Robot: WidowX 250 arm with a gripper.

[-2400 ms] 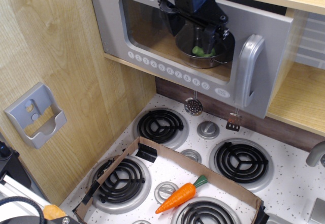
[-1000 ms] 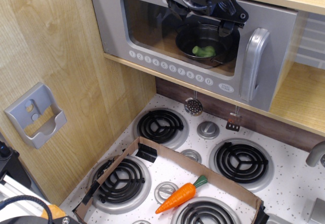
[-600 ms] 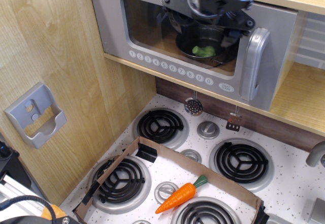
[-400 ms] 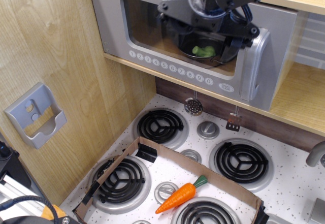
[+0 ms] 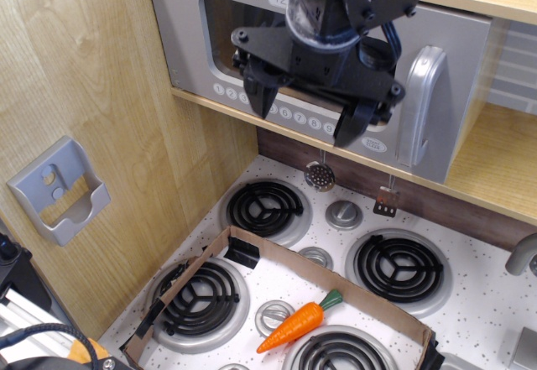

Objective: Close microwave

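The microwave [image 5: 186, 28] is at the top of the view: light wood, with a wide gray door, a window, a row of round white buttons [image 5: 228, 94] and a gray loop handle [image 5: 418, 101] at the right. The door lies nearly flat against the body. My black gripper [image 5: 305, 112] hangs in front of the window and the button row. Its two fingers [image 5: 259, 95] point down and are spread wide, holding nothing. It hides most of the window and what is inside.
A stovetop with black coil burners [image 5: 265, 205] lies below. On it sits a cardboard tray [image 5: 369, 301] with a toy carrot [image 5: 295, 321]. A gray holder [image 5: 59, 190] hangs on the left wooden wall. An open wooden shelf [image 5: 495, 156] is right of the microwave.
The door has swung from ajar to almost flat against the microwave. My gripper has come away from the door top, moved down in front of the window, and its fingers are spread.
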